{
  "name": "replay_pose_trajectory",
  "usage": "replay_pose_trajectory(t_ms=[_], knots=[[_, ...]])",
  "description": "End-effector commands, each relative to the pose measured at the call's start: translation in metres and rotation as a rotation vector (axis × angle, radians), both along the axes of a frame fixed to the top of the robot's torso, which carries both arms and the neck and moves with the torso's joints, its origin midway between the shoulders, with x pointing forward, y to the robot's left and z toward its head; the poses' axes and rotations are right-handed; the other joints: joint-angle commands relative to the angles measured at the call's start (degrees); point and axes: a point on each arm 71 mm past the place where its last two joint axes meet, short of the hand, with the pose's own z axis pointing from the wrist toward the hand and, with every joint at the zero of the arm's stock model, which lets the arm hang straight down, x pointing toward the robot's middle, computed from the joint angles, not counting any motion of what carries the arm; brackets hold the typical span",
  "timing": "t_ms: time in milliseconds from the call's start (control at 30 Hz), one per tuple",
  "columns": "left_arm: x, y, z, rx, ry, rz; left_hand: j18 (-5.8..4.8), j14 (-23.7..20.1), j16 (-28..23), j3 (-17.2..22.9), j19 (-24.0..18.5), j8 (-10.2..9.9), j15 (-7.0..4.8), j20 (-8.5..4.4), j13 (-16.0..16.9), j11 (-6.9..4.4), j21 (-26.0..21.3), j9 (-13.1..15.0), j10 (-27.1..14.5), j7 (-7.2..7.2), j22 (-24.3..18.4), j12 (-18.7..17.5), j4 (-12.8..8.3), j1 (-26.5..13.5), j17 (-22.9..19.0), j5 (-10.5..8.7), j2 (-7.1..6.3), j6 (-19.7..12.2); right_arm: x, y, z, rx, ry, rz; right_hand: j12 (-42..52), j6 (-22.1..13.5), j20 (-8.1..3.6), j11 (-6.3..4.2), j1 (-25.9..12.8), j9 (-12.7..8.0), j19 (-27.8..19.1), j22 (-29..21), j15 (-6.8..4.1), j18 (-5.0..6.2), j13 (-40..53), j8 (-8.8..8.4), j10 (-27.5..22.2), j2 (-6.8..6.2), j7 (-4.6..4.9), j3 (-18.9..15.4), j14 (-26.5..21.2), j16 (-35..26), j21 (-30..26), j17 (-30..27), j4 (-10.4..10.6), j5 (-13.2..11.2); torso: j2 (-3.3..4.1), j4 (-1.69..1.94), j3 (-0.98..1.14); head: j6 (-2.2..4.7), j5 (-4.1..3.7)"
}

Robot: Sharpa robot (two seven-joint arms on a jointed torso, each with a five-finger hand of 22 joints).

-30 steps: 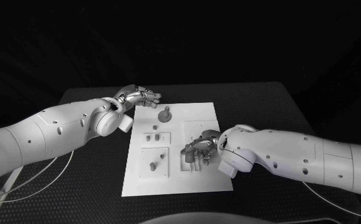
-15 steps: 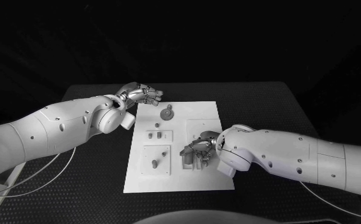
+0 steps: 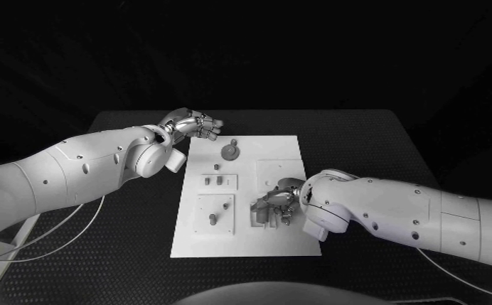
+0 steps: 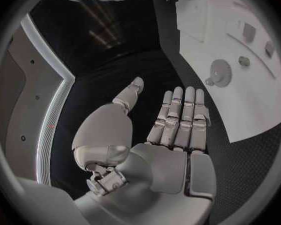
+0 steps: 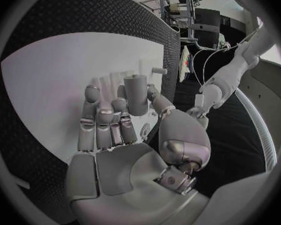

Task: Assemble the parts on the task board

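The white task board (image 3: 246,237) lies in the middle of the black table. On it are a grey gear (image 3: 232,151), two small pegs (image 3: 212,179) in a raised plate and two pegs (image 3: 213,218) in a square plate. My right hand (image 3: 275,205) hovers low over the board's right half. In the right wrist view this hand (image 5: 115,135) pinches a grey cylindrical peg (image 5: 136,92) between thumb and fingers above the board (image 5: 53,70). My left hand (image 3: 190,124) stays off the board's far left corner. Its fingers (image 4: 178,120) are stretched out with nothing in them, the gear (image 4: 218,74) beyond them.
Black table (image 3: 380,141) runs all round the board, with bare mat to the right and at the far side. Thin cables (image 3: 62,237) hang below my left arm at the table's left edge.
The whole picture has shifted a little, so the camera moved. Relative to the board, both hands stay about where they were, the right one still low over the right half.
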Motion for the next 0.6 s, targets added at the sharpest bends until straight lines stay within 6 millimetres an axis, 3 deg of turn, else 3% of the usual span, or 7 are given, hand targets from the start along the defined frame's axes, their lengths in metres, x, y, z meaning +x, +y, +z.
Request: replay_pose_trajectory(t_ms=[33,600], knots=[[0.0001,-0.0004,0.0018,-0.004,-0.011,0.000,0.37,-0.1,-0.4,-0.3,-0.4,0.2,0.20,-0.14,0.1,-0.03,-0.1,-0.1,0.3,-0.05,0.0,-0.3,0.0,-0.1,0.1,-0.18,-0.44,0.1,-0.0008,0.0000,-0.0003,-0.019,-0.015,0.034,0.3,0.1,-0.15,0.11,-0.1,0.0,0.3,1.1,-0.10,-0.10,0.1,0.26,-0.2,-0.61,0.12,0.2,-0.4,0.3,0.3,0.1,0.4,0.2,0.06,-0.02,-0.14,-0.10,0.16],[-0.0001,0.0000,0.0023,-0.003,-0.007,0.000,0.36,-0.2,-0.4,-0.4,-0.4,0.2,0.22,-0.12,0.1,-0.03,-0.1,-0.1,0.3,-0.06,0.0,-0.3,0.0,-0.2,0.1,-0.19,-0.47,0.1,-0.0008,-0.0009,-0.0017,-0.042,-0.005,0.066,0.5,0.3,-0.35,-0.02,-1.0,0.0,0.5,1.1,-0.24,-0.10,0.3,0.48,0.0,-0.96,0.00,0.4,-0.1,0.5,0.6,0.4,1.2,0.2,0.08,-0.05,-0.12,-0.41,0.55]])
